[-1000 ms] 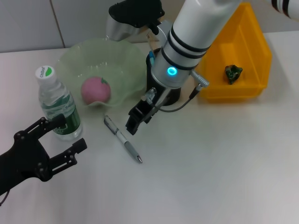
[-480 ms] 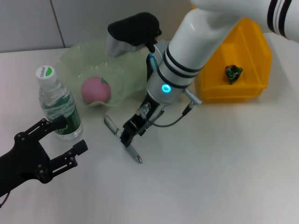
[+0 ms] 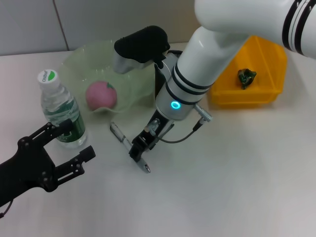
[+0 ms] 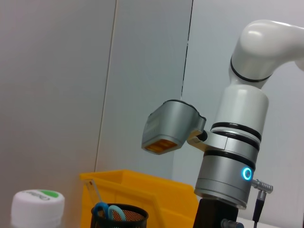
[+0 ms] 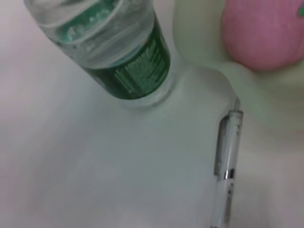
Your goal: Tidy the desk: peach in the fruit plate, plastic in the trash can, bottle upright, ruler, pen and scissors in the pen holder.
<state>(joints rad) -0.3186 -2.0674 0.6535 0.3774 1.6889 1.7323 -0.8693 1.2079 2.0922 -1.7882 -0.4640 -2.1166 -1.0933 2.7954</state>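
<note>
We see even, bright light from overhead — shadows on the white desk are soft and short, the faintest pooling just beneath the right gripper. The head view is sharp. The right wrist view is blurred throughout — the pen and bottle close below that gripper lack crisp edges. No hard glare shows; the left wrist view is clear.

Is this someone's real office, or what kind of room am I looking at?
Probably a robot test bench staged as a desk: a plain white table against bare grey wall panels, with a pen, a water bottle and a yellow bin.
</note>
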